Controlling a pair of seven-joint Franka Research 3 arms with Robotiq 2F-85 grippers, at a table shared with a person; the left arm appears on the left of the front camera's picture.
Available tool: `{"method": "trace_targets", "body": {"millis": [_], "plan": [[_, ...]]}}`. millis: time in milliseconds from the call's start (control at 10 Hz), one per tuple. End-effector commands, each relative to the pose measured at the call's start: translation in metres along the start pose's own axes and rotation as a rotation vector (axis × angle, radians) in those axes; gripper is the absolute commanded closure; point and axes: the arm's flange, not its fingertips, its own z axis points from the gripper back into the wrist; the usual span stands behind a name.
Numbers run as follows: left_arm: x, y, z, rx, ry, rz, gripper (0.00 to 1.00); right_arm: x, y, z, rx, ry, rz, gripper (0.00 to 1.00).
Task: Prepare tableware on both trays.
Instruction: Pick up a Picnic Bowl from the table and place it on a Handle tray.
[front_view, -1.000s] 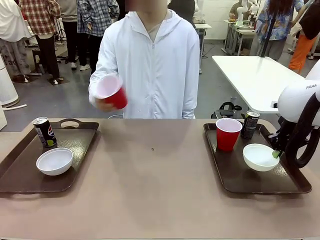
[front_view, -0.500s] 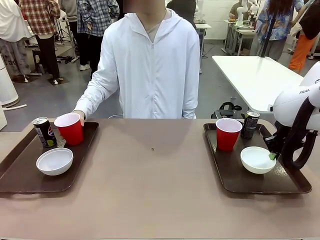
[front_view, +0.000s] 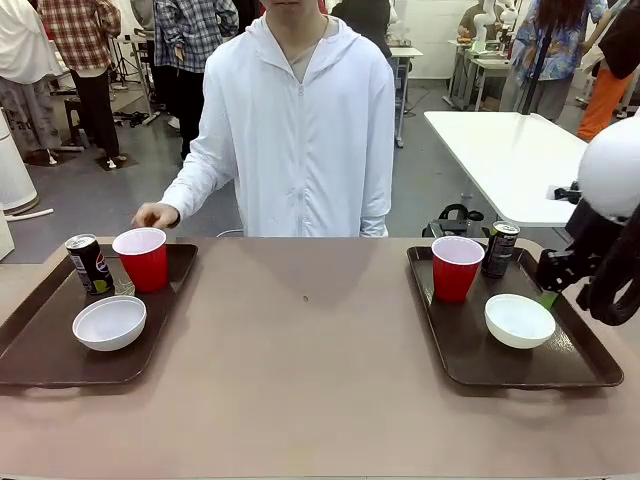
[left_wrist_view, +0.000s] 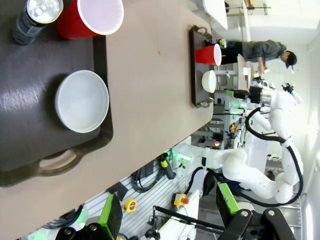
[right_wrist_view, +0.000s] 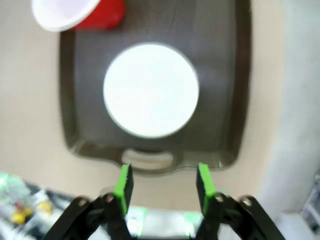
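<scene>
Near tray (left_wrist_view: 30, 165): 1 white bowl (left_wrist_view: 82, 101), 1 red cup (left_wrist_view: 92, 17), 1 black can (left_wrist_view: 36, 17) beside cup. Far tray (left_wrist_view: 192, 65): second red cup (left_wrist_view: 207, 54), second bowl (left_wrist_view: 209, 81). Left gripper (left_wrist_view: 167, 215) at bottom edge, 2 green pads well apart, empty. Right arm (left_wrist_view: 282, 101) farther off.

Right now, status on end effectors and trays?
Both end effectors open, empty: left, right off to the side of right tray's bowl. Each tray holds cup, bowl, can. Person's hand behind left tray.
</scene>
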Motion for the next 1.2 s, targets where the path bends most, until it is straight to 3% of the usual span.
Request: {"method": "trace_targets", "body": {"millis": [0,300,1100], "plan": [[0.001,-0.002,0.002,-0.019,0.0,-0.015,0.0,-0.032,0.002,0.022,0.03,0.056,0.028,0.35],[0.001,-0.002,0.002,-0.019,0.0,-0.015,0.0,-0.039,0.007,0.057,0.004,0.077,0.026,0.05],[0.001,-0.002,0.002,-0.019,0.0,-0.015,0.0,-0.044,0.008,0.048,0.018,0.078,0.024,0.05]]}}
